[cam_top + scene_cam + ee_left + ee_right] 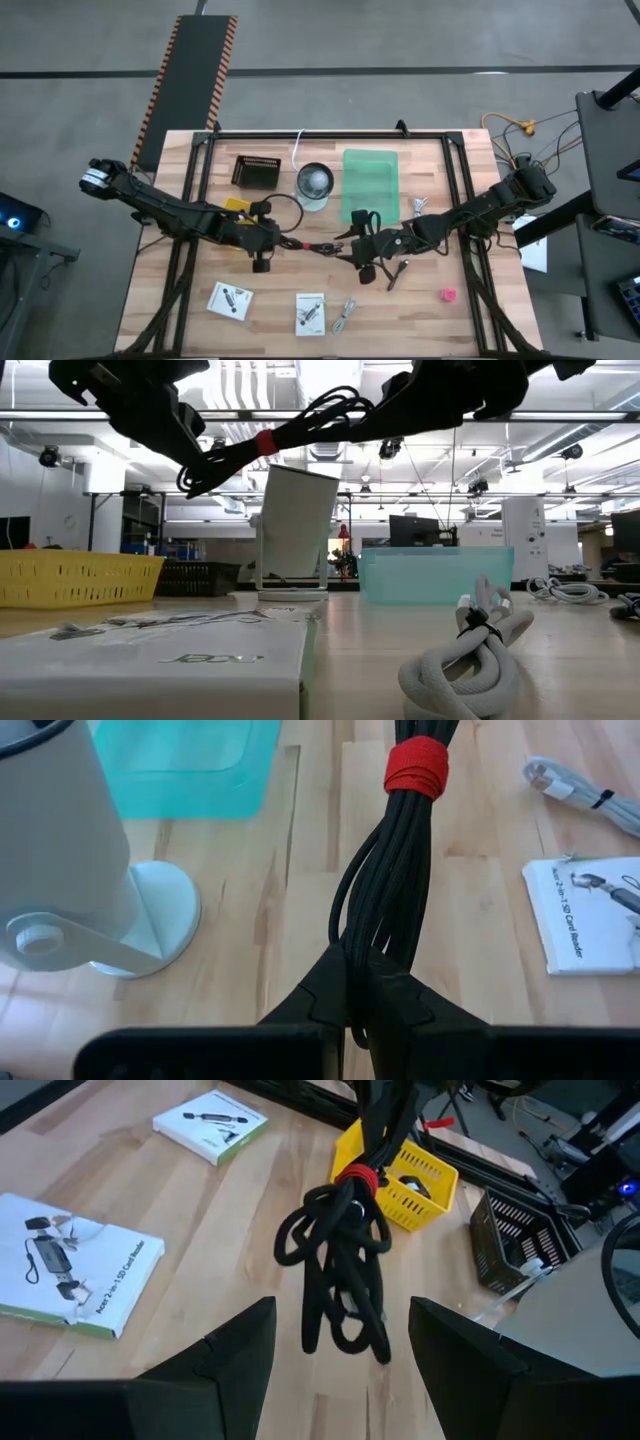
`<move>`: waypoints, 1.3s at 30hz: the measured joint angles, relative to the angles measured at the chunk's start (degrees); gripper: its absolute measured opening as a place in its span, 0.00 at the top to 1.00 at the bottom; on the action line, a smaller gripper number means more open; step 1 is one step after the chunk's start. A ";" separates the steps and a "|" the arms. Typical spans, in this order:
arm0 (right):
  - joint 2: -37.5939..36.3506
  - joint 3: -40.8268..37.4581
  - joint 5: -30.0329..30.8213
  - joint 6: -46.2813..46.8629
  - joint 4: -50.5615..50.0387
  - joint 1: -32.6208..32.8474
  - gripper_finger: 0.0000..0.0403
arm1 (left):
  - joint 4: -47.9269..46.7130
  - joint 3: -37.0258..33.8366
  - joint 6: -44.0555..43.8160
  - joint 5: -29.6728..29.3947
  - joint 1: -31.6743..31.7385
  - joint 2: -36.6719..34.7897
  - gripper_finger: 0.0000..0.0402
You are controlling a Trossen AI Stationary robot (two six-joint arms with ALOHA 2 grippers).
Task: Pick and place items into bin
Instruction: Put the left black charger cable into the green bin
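Dangling black-and-red coiled cable [345, 1270], left jaws clamped, right jaws half open

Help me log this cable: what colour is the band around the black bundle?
Red band on the black cable; clearest in the left wrist view.

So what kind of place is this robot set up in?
Most likely a robotics lab or workshop. The wooden table stands on a bare concrete floor with a hazard-striped mat beside it, and the low view looks into a big open hall with ceiling strip lights and monitors on benches.
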 joint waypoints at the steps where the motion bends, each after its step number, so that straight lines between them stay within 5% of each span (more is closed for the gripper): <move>1: -0.02 0.01 0.01 0.00 0.01 0.00 0.47 | 0.06 0.00 0.00 -0.01 0.01 0.01 1.00; 17: -0.02 0.23 0.01 0.21 1.93 0.00 0.50 | 0.06 -0.02 -0.07 -0.35 0.02 0.01 0.98; 29: -0.02 0.22 0.04 1.37 1.87 0.00 0.94 | 0.04 -0.02 0.40 -0.13 0.07 0.01 0.98; 31: -0.02 0.23 0.01 1.11 1.72 0.00 0.96 | 0.11 -0.02 2.95 1.55 0.09 0.01 0.97; 39: -0.03 0.21 0.15 1.70 -0.91 -0.02 0.96 | 2.82 -0.07 5.78 2.71 0.07 0.03 0.70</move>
